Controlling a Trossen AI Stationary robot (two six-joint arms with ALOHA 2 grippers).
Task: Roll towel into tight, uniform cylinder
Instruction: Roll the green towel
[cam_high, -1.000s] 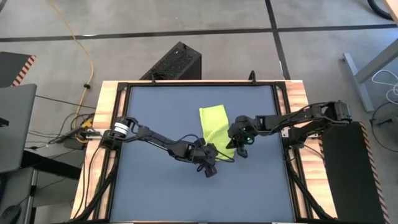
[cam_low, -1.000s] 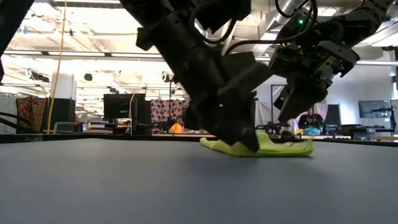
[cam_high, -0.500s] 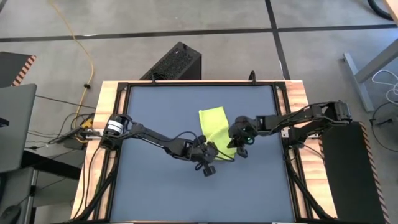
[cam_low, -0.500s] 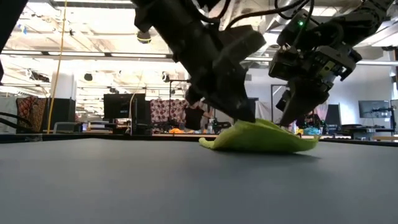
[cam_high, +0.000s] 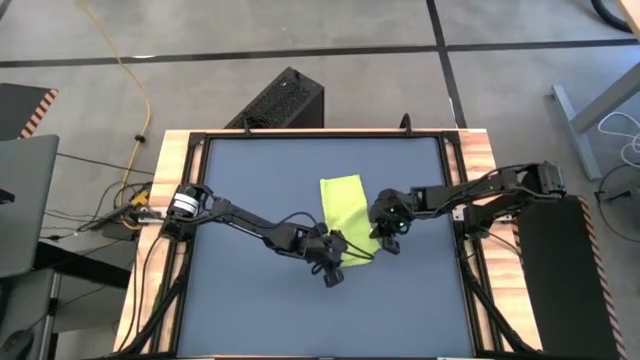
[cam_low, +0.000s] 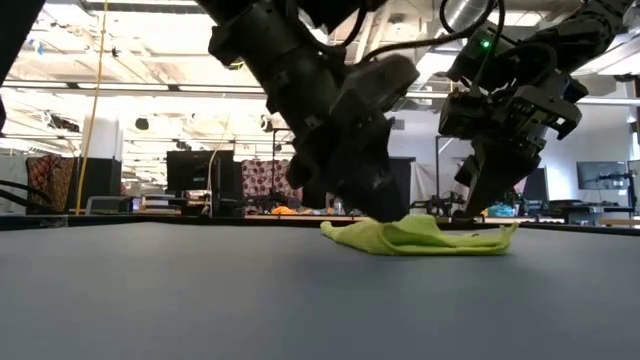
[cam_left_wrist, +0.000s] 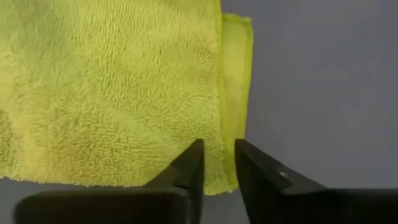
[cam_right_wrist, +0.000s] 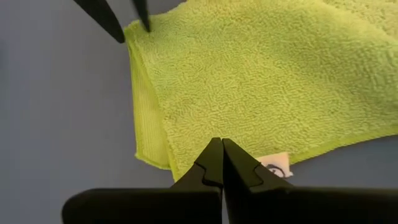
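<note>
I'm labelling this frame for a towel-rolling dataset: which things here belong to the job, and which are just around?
Part of the job:
- small lime-green terry towel, lying folded
- left pincer, at its near edge
- right pincer, at its side edge
- dark blue-grey mat under it

Just around:
- black ribbed box on the floor
- yellow cable
- white tag on the towel

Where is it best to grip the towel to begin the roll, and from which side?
Probably the near short edge of the towel, from above: it lies flat and folded, and the left hand sits there.
</note>
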